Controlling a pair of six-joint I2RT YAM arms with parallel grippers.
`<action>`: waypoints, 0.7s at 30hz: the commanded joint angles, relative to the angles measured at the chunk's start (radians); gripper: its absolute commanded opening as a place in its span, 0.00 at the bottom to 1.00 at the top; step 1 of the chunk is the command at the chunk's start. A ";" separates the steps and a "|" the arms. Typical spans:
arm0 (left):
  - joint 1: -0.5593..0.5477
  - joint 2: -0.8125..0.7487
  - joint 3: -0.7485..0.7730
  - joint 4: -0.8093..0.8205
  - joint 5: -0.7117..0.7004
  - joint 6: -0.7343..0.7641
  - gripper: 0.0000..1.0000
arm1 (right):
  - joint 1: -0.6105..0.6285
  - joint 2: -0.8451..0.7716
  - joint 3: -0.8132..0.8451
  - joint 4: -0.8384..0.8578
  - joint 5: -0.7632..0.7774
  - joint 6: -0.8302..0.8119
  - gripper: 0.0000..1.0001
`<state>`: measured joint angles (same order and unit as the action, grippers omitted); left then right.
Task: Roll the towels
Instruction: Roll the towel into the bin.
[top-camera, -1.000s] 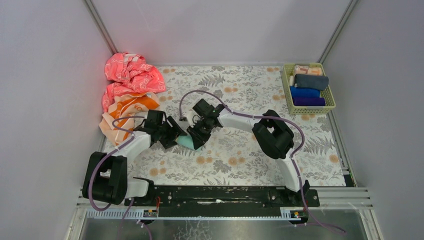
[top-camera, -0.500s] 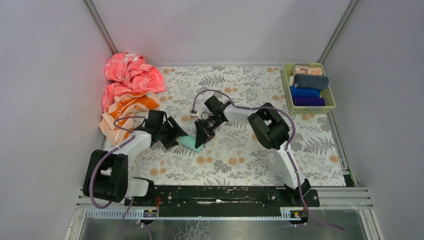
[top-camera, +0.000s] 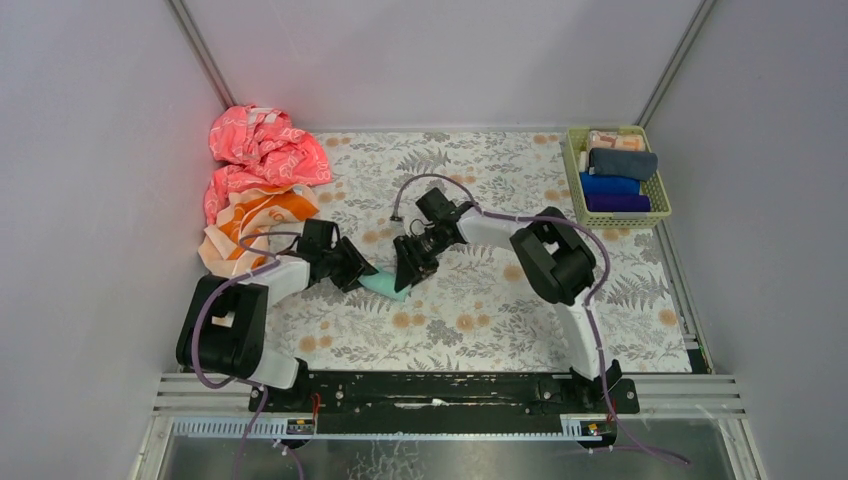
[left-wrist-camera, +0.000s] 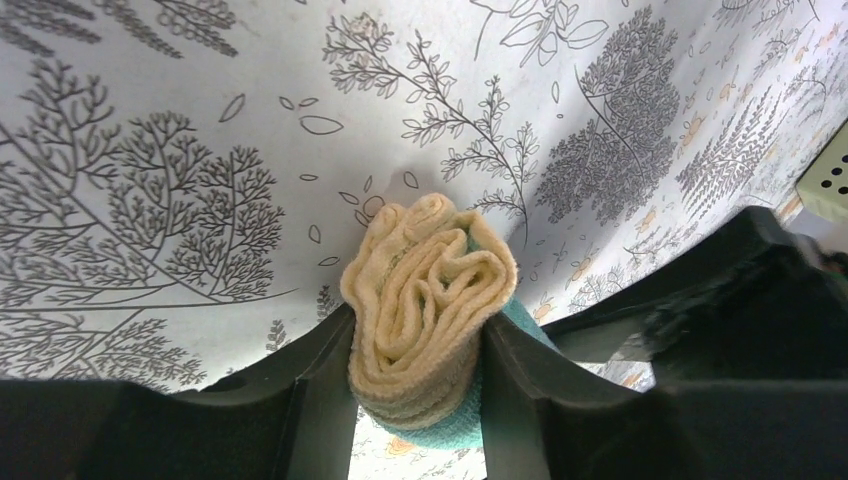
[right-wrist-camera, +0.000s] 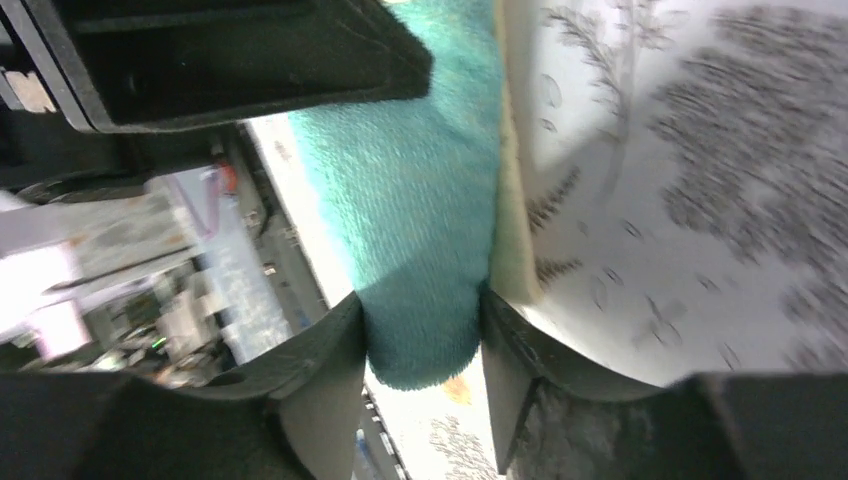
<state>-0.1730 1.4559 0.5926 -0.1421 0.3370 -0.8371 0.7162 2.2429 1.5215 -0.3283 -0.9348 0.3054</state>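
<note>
The mint-teal towel (top-camera: 384, 286) is rolled up and lies on the flowered mat (top-camera: 480, 310) at centre left, held at its left end. In the left wrist view its rolled end (left-wrist-camera: 430, 300) shows cream layers inside a teal outer wrap. My left gripper (left-wrist-camera: 418, 400) is shut on that end and shows in the top view (top-camera: 360, 273). My right gripper (right-wrist-camera: 422, 350) is opening around the other end, where the teal cloth (right-wrist-camera: 415, 200) fills the gap; it shows in the top view (top-camera: 406, 276). The orange and peach towel (top-camera: 255, 222) lies crumpled at the mat's left edge.
A pink-red patterned cloth (top-camera: 262, 150) is piled in the back left corner behind the orange towel. A pale green basket (top-camera: 572, 180) at the back right holds several rolled towels. Grey walls close in the mat on the left, back and right.
My right arm has moved only a little and its gripper is now opening around the roll's right end. My left gripper has closed on the roll's left end. The roll has stayed in about the same place.
</note>
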 joint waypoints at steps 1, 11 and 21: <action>-0.014 0.051 -0.022 -0.025 -0.032 0.039 0.38 | 0.006 -0.191 -0.073 -0.041 0.400 -0.110 0.53; -0.050 0.089 0.008 -0.046 -0.042 0.044 0.38 | 0.285 -0.437 -0.211 0.115 1.015 -0.394 1.00; -0.061 0.108 0.023 -0.051 -0.040 0.044 0.39 | 0.466 -0.360 -0.233 0.271 1.228 -0.615 0.96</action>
<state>-0.2165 1.5139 0.6327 -0.1173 0.3531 -0.8322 1.1477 1.8397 1.2758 -0.1562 0.1448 -0.1829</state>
